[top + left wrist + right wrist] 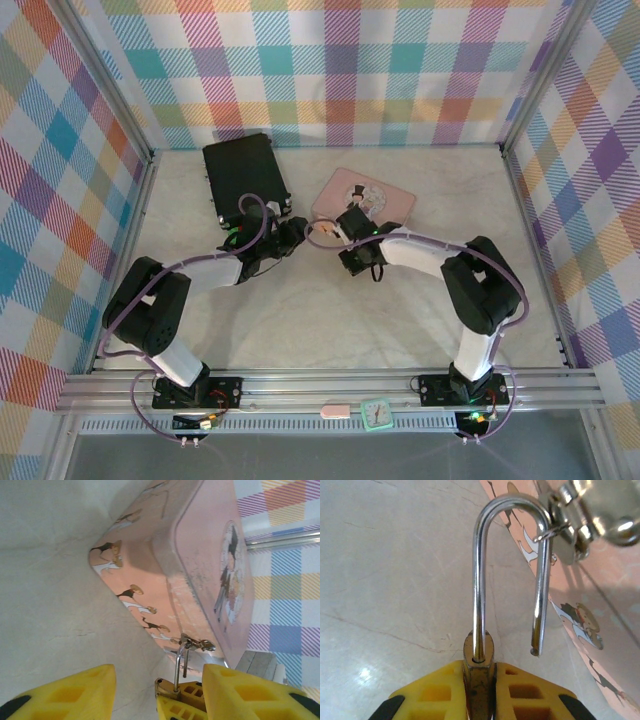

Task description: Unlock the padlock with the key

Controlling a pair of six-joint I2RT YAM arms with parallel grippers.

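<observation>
Bright, diffuse light from above, soft shadows. Glare streaks along padlock [479, 605] shackle; tin clasp [590, 515] out of focus at right wrist.

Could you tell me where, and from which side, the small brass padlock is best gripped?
Pinch the small brass padlock by its flat body, across the broad faces, from the end opposite the thin silvery shackle, as the right gripper does: the shackle is round and threaded through the pink tin's clasp.

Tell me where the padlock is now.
In the right wrist view, the padlock sits clamped in the right gripper, its open shackle hooked through the pink tin's clasp.
</observation>
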